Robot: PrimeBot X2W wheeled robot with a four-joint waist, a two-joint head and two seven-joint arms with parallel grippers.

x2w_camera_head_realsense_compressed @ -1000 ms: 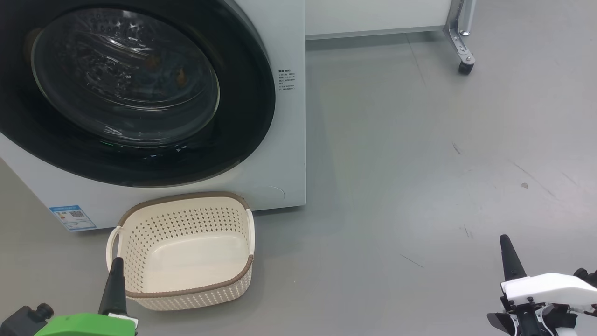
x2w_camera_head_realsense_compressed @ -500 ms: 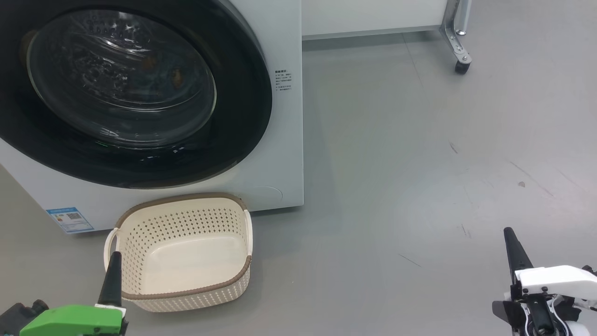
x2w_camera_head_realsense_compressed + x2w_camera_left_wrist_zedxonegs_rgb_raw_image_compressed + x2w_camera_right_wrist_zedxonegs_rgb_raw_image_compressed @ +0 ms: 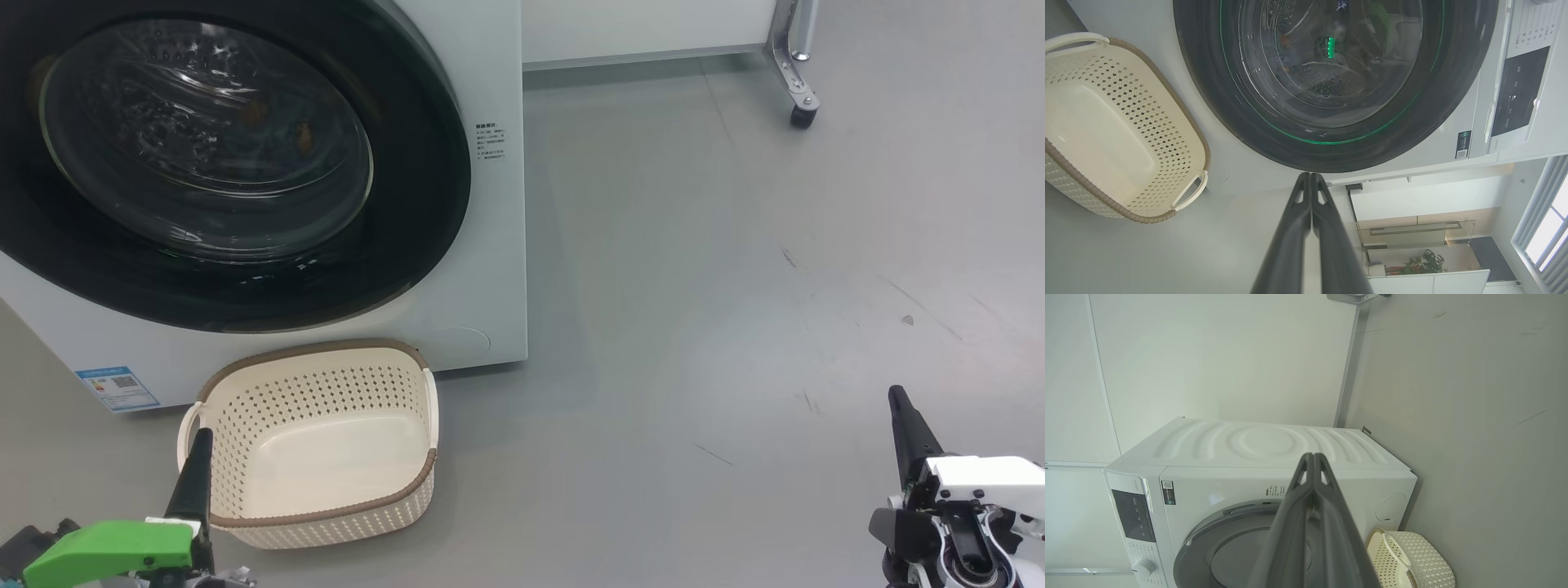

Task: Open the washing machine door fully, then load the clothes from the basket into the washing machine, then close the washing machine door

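The washing machine (image 3: 498, 269) stands at the left, its white front facing me. The washing machine door (image 3: 424, 220) lies shut against that front, with a black rim around bulging glass. Dim orange-brown patches (image 3: 304, 131) show behind the glass; I cannot tell whether they are the clothes. The cream basket (image 3: 326, 349) sits on the floor below the door and holds nothing. My left gripper (image 3: 202, 437) is shut, its tip over the basket's left side, by the handle. My right gripper (image 3: 898, 398) is shut above bare floor at the lower right. Both wrist views show closed fingers (image 3: 1310, 179) (image 3: 1312, 457) pointing at the machine.
Grey floor (image 3: 735, 245) stretches to the right of the machine. A metal leg with a castor (image 3: 802, 114) stands at the back right under a white panel. The machine's control panel (image 3: 1515, 90) shows in the left wrist view.
The head camera has drifted, sliding the scene slightly left. Both grippers stay shut; the right fingertip sits a little higher in the view. Door and basket have not moved.
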